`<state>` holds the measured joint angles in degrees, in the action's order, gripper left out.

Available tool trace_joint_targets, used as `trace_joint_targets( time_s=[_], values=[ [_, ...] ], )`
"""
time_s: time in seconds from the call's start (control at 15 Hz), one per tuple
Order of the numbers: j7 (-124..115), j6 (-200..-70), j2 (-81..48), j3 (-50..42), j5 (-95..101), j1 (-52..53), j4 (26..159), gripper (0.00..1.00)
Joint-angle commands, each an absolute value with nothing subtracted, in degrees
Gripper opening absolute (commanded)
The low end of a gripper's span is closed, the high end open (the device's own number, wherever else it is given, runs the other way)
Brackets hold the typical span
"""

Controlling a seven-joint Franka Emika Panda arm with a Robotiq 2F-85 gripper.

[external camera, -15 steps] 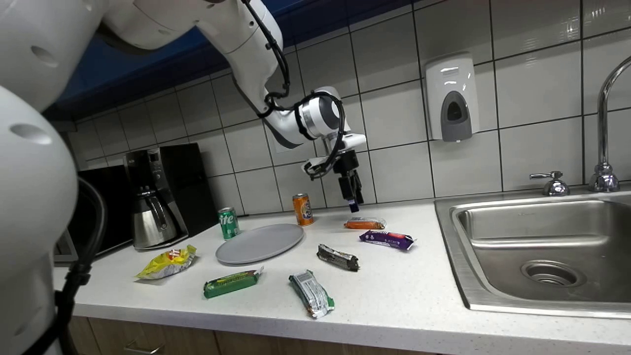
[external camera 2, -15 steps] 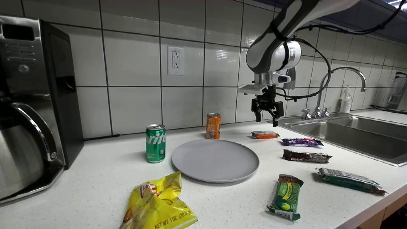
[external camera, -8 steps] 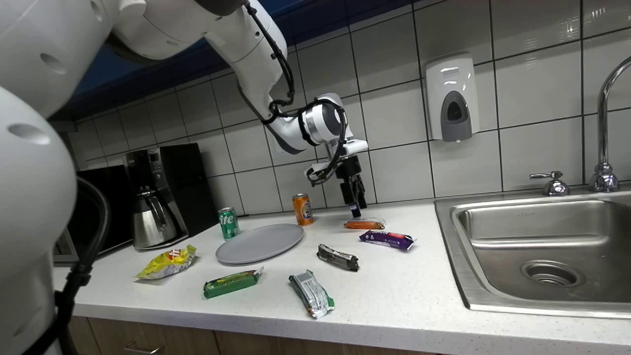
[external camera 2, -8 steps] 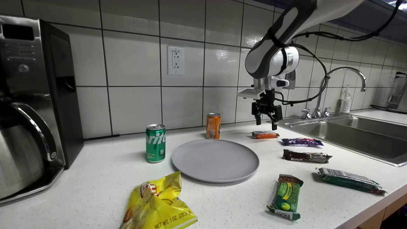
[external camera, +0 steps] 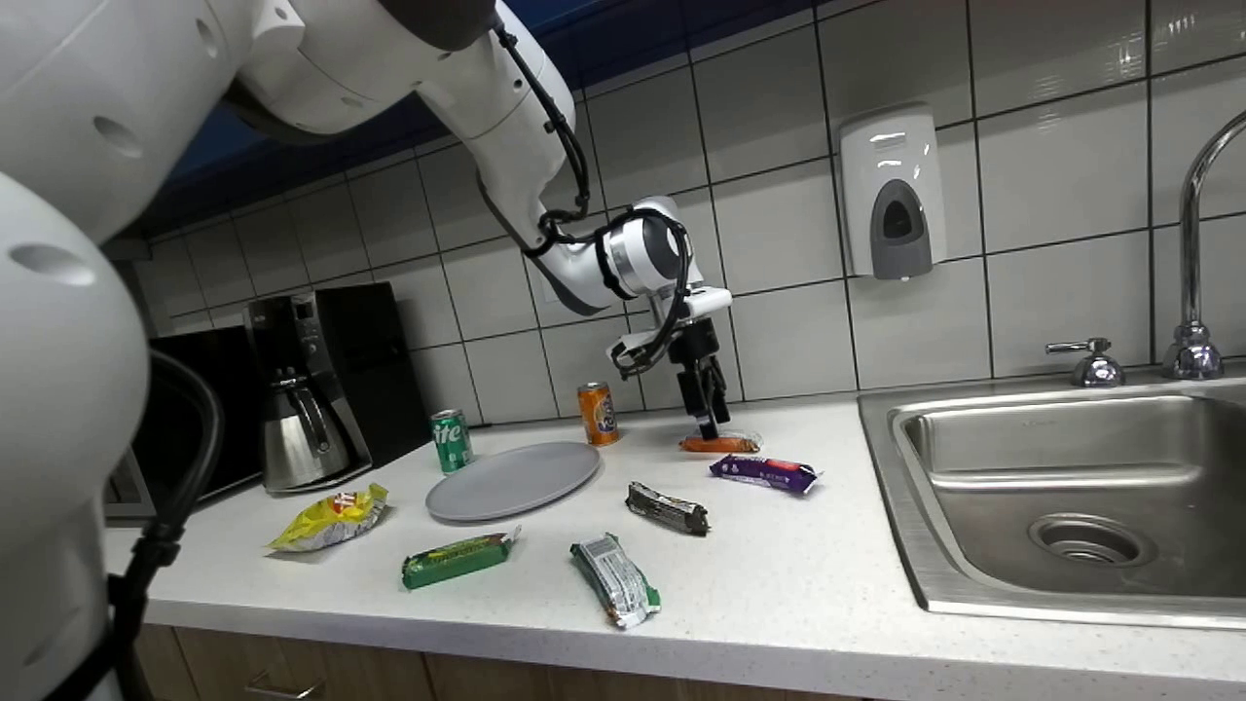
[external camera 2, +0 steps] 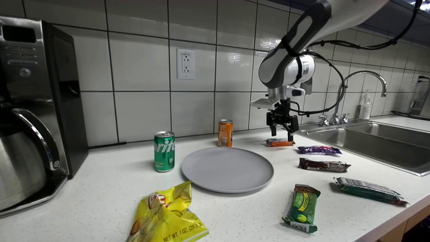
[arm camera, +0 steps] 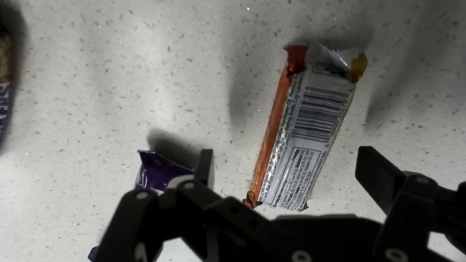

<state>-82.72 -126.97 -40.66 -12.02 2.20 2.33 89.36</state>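
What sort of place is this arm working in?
Most likely a kitchen, perhaps an office break room. A steel sink with a curved faucet is set into the counter, a coffee maker stands on it, and a dispenser, probably for soap, hangs on the tiled wall.

The wrist view's left edge crops a brown wrapper (arm camera: 4,72); the gripper (arm camera: 286,158) partly hides the purple wrapper (arm camera: 156,173).
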Motion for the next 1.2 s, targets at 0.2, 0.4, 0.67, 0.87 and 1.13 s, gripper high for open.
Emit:
trace_joint_targets(
  time_s=[0.2,0.4,0.67,0.87,1.13],
  values=[
    [-83.4,-126.71,-42.26,-11.9,2.04,1.76,87.22,1.0],
    [-83.28,-126.79,-42.28,-11.93,2.08,1.76,87.2,0.66],
    [-83.23,-126.81,-42.3,-12.1,2.28,1.79,86.94,0.33],
    [-83.26,-126.7,-42.29,-12.29,2.37,1.77,86.81,0.17],
    [-82.56,-126.39,-41.39,-12.26,2.53,1.94,87.51,0.17]
  ],
)
